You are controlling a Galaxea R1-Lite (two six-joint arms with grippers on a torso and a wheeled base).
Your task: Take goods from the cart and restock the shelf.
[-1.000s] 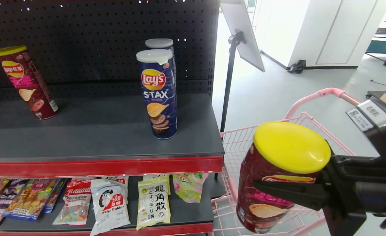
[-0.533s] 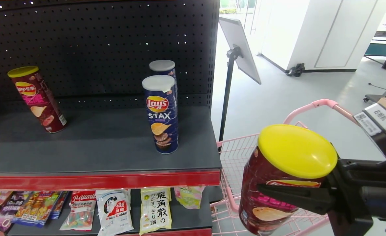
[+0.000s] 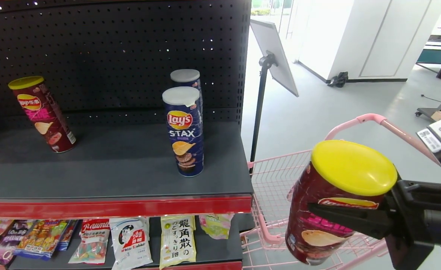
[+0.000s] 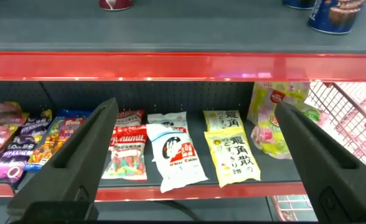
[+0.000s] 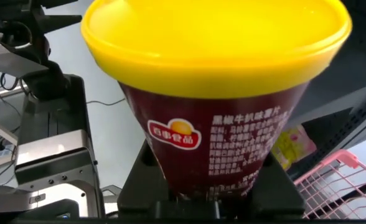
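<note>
Gripping one maroon chip can (image 3: 314, 187) with a yellow lid, the right claw (image 3: 332, 210) is clamped around its upper body, holding it upright by the pink cart (image 3: 370, 119), right of the shelf (image 3: 111, 180). On the shelf's upper level stand one matching maroon can (image 3: 42, 112) and two blue grey-lidded cans (image 3: 184, 135), one behind the other. The left claw (image 4: 195, 106) gapes wide, holding nothing, facing the snack bags (image 4: 173, 155) on the lower level.

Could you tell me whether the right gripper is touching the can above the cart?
Touching: the head view shows the right gripper clamped around the can, below its yellow lid.
</note>
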